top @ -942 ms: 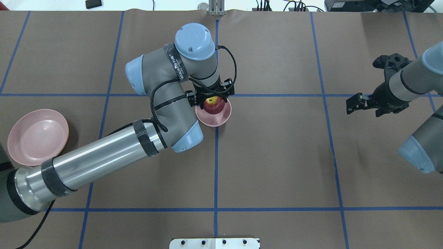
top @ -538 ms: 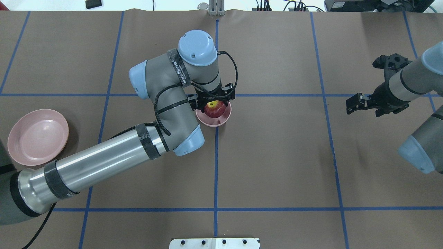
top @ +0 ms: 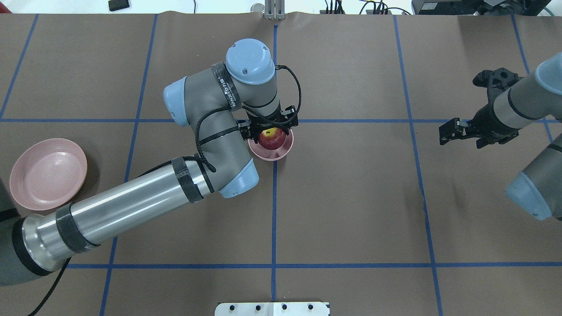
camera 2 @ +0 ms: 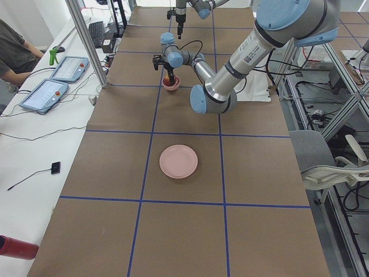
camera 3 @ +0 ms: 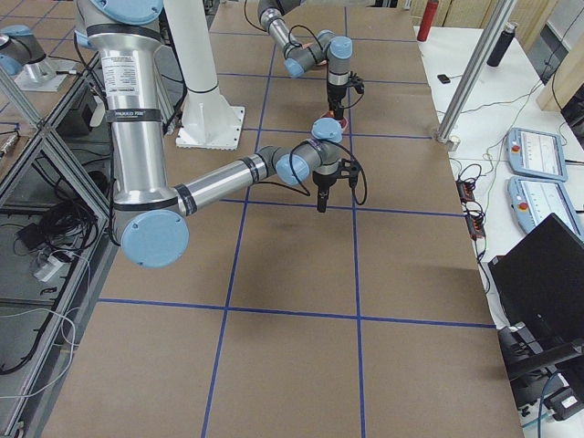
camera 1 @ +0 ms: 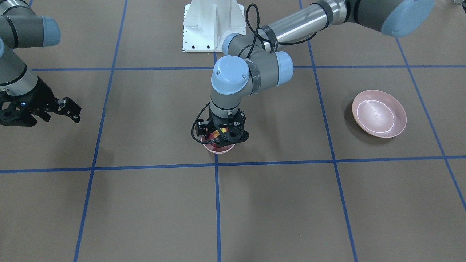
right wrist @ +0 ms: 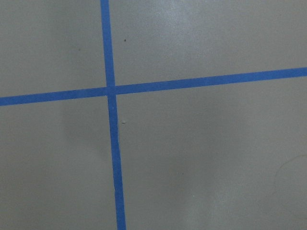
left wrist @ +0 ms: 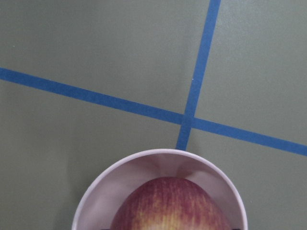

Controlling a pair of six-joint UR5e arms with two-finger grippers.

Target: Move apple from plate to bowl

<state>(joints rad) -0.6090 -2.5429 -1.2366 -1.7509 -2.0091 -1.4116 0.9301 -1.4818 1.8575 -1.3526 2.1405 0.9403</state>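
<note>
The dark-red apple (top: pixel 271 137) with its yellow stem patch sits low inside the small pink bowl (top: pixel 282 150) near the table's middle. My left gripper (top: pixel 269 131) stands over the bowl, its jaws on either side of the apple and opening. The left wrist view shows the apple (left wrist: pixel 170 206) inside the bowl's rim (left wrist: pixel 158 162). The wide pink plate (top: pixel 47 173) lies bare at the left edge. My right gripper (top: pixel 448 131) hangs open and holds nothing at the far right.
Blue tape lines cross the brown table cover; one crossing lies just beyond the bowl (left wrist: pixel 184 119). The white robot base plate (camera 1: pixel 211 25) is behind the bowl in the front view. An operator sits by the table in the left side view.
My left gripper has come down a little with the apple, lowering it deeper into the bowl. The right arm has not moved.
</note>
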